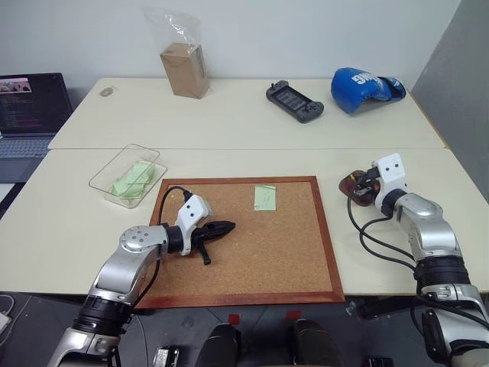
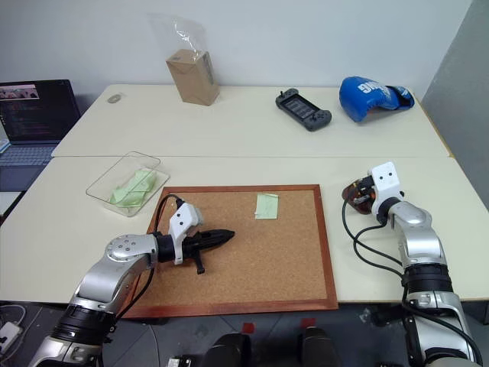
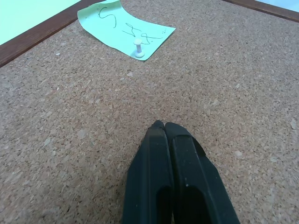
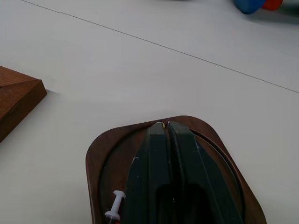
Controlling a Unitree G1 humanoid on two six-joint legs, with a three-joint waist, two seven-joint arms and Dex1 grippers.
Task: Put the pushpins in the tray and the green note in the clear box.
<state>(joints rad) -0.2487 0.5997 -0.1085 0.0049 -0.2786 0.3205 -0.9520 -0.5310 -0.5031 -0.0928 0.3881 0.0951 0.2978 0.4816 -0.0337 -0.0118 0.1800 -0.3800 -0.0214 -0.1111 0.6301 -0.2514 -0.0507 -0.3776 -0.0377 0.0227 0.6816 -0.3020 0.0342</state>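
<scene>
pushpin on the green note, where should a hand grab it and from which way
Probably by its white head, from above. The pushpin stands upright through the green note into the corkboard, so its raised head is the only part to pinch, and it should pull straight up.

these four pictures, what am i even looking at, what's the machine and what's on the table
It is a humanoid robot with two arms, each ending in a hand of two black fingers. The two wide pictures come from cameras in its head, looking down over a pale table. The two close pictures come from a camera on each wrist, looking along that hand's fingers.

The left hand is shut over a corkboard, empty. Pinned on the board is a green note with a white pushpin.

The right hand is shut over a small brown tray; something tiny and yellow shows between its tips, likely a pin. Another white pin lies in the tray.

Also there: a clear box holding green papers, a bagged carton, a game controller, a blue boxing glove, a laptop.
</scene>
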